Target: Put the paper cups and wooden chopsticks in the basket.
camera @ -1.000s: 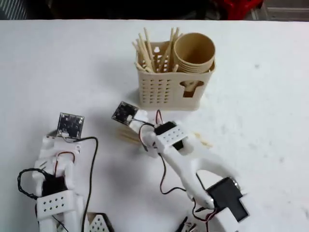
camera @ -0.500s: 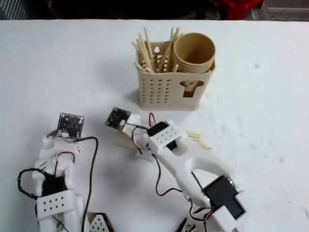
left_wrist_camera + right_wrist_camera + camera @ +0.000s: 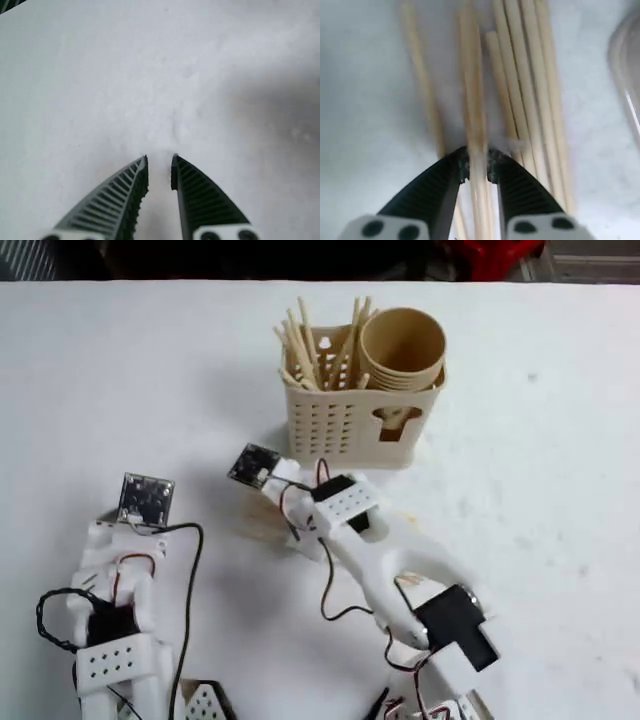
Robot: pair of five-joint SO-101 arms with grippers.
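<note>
The right gripper (image 3: 478, 165) is pinched shut on pale wooden chopsticks (image 3: 475, 120) (one or two, too blurred to count) from a loose bundle (image 3: 525, 100) lying on the white table (image 3: 120, 370) near the cream perforated plastic basket (image 3: 350, 425). That basket holds stacked tan paper cups (image 3: 402, 345) beside upright sticks (image 3: 310, 345). The left gripper (image 3: 160, 162) hangs over bare table, its jaws a narrow slit apart.

R gripper (image 3: 477, 160) low, jaws pinched on chopsticks (image 3: 475, 115); L gripper (image 3: 159, 159) low too, jaws barely apart.

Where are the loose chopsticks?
The loose chopsticks lie on the table before the basket, beneath the right gripper; its wrist view shows the jaws clamping some.
</note>
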